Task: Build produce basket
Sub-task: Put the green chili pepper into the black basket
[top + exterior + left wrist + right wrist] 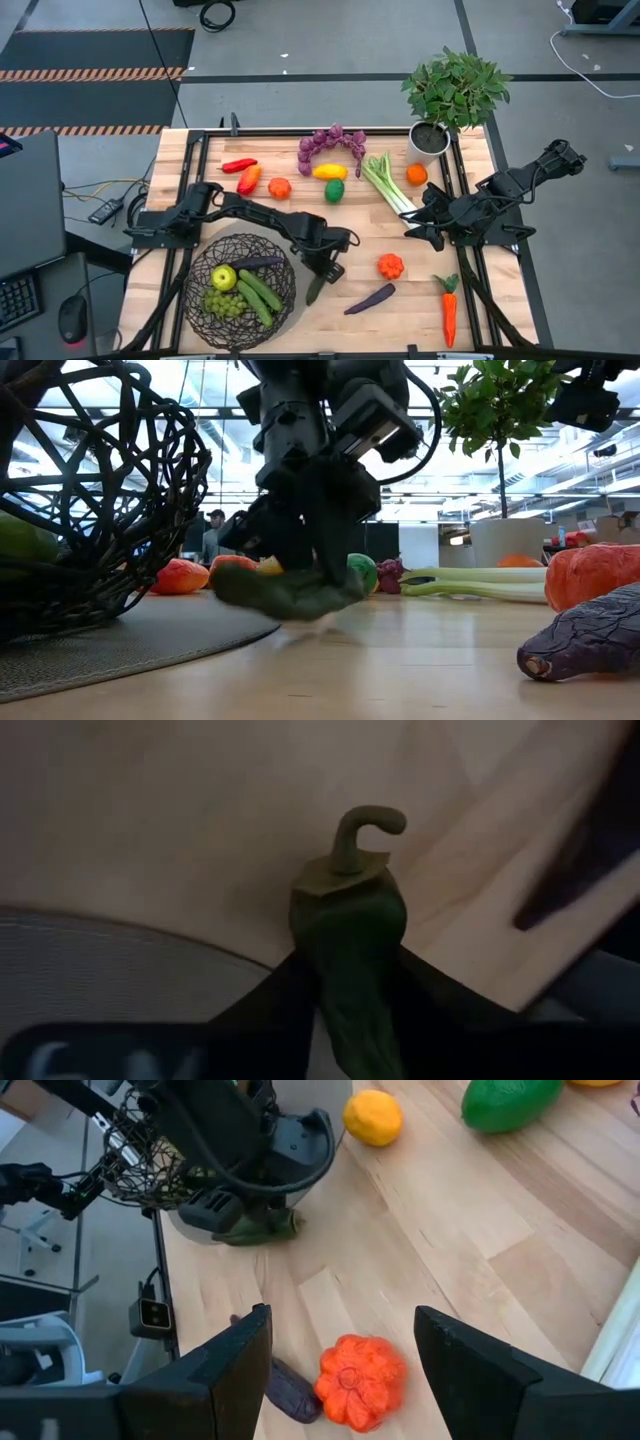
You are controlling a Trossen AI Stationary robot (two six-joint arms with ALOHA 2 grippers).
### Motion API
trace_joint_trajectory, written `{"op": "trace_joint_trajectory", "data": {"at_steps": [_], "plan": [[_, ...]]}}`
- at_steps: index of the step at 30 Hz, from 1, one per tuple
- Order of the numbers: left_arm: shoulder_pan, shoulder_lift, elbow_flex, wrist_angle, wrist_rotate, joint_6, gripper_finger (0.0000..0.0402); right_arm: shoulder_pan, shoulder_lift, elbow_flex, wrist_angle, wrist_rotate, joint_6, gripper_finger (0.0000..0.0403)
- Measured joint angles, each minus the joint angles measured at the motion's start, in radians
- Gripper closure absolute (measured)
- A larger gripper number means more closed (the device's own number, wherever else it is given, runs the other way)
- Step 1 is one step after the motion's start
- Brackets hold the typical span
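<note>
- Left end effector (322,278): low over the counter (420,295), just right of the basket (205,300); its fingers (270,990) press both sides of a dark green pepper (348,935), clamped on it.
- Dark green pepper: stem and cap show in the left wrist view; its lower part is cut off. In the low view (290,595) it sits at the counter surface, though actual contact is hard to make out.
- Basket: near-left part of the counter, on a grey mat (130,640); holds green grapes (222,303), a green apple (224,277), two cucumbers (259,294) and an eggplant (258,263).
- Right end effector (340,1340): waits over the right side, fingers apart and holding nothing, above an orange pumpkin-shaped piece (358,1383).
- Second eggplant (285,1385): partly hidden behind a right finger.
</note>
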Motion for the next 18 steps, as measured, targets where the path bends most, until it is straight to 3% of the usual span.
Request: {"op": "trace_joint_trajectory", "data": {"at_steps": [4,8,13,18], "plan": [[0.031,-0.021,0.017,0.008,0.038,-0.024,0.0307,0.000,0.000,0.000,0.000,0.001,0.000,0.0154],[0.081,-0.045,0.116,-0.020,0.037,-0.005,0.0307,0.000,0.000,0.000,-0.003,0.001,0.000,0.0154],[0.110,-0.057,0.344,-0.208,0.017,0.107,0.0307,0.000,-0.002,0.000,-0.006,-0.002,0.000,0.0154],[0.087,-0.058,0.569,-0.507,-0.050,0.256,0.0307,0.000,-0.013,0.000,-0.011,-0.004,0.001,0.0154]]}}
